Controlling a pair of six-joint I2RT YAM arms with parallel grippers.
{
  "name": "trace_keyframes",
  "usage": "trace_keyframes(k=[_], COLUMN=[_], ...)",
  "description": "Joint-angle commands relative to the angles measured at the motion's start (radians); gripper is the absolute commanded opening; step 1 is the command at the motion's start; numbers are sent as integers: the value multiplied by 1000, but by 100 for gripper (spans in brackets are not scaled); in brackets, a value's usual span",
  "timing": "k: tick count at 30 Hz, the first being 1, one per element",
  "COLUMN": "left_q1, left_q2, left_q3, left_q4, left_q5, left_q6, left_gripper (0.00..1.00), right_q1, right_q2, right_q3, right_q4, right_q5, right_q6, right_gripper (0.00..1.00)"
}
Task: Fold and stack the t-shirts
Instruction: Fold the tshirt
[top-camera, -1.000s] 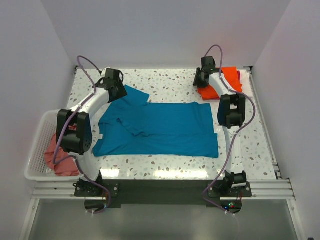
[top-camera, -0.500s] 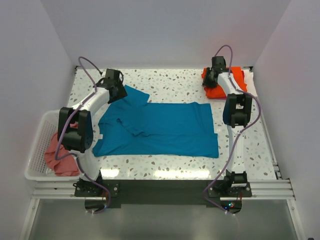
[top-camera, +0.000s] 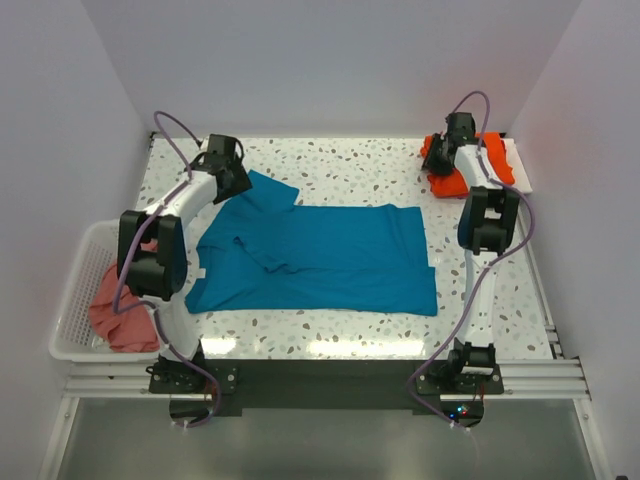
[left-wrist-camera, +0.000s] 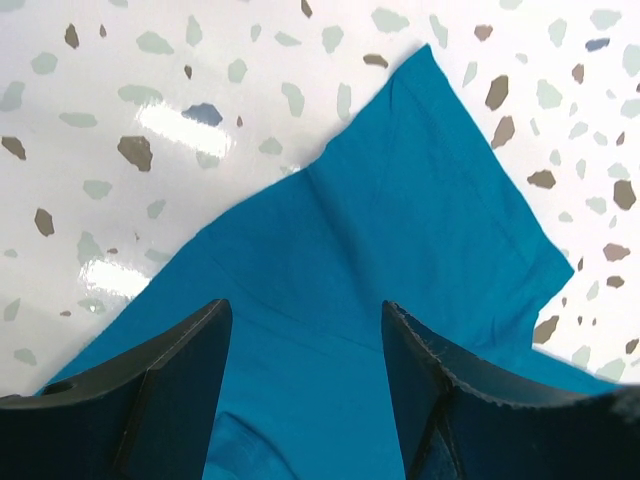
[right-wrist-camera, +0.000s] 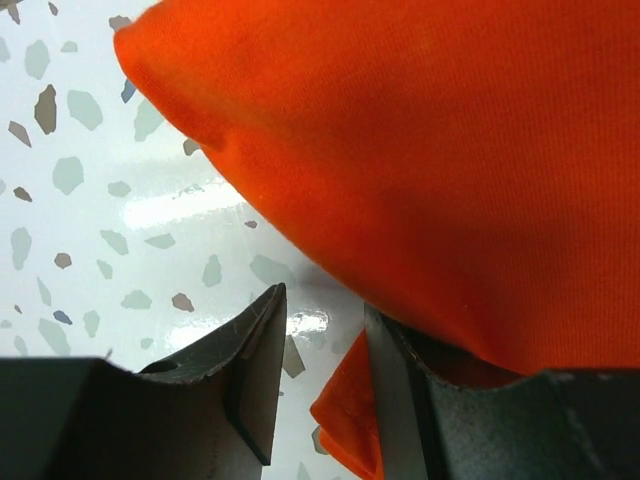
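Observation:
The teal-blue t-shirt (top-camera: 330, 255) lies spread flat across the middle of the table, one sleeve pointing to the back left. My left gripper (top-camera: 236, 183) hovers open over that sleeve (left-wrist-camera: 400, 230), its fingers (left-wrist-camera: 170, 380) on either side of the cloth and holding nothing. The folded bright orange t-shirt (top-camera: 496, 160) lies at the back right corner. My right gripper (top-camera: 438, 162) is at its left edge with the jaws apart. The orange cloth (right-wrist-camera: 450, 150) drapes over the right finger, and bare table shows between the fingers. The magenta shirt is not visible.
A white lattice basket (top-camera: 68, 300) hangs off the table's left edge and holds the crumpled salmon-pink t-shirt (top-camera: 115, 318). White walls close in the table on three sides. A metal rail runs along the right edge (top-camera: 545, 300).
My right gripper and the orange t-shirt have moved to the right, toward the back right corner. The left gripper and the teal shirt have barely moved.

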Motion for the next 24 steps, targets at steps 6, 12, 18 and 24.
trace_keyframes(k=[6,12,18,24], left_q1=[20,20,20,20], left_q2=[78,167,254,344], left_q3=[114,170,265,391], left_q4=[25,39,89,148], left_q5=[-60,-37,-17,-11], left_q6=[52,103,181,294], left_gripper=[66,66,66,67], right_q1=[47,139,185,186], right_q2=[-175,-332,-429,-477], right_q3=[-34,-235,-464,-563], right_q4=[29,16,75,106], right_q5=[-58,55,134,141], right_q6=[46,62,65,48], right_gripper=[44,43,41,39])
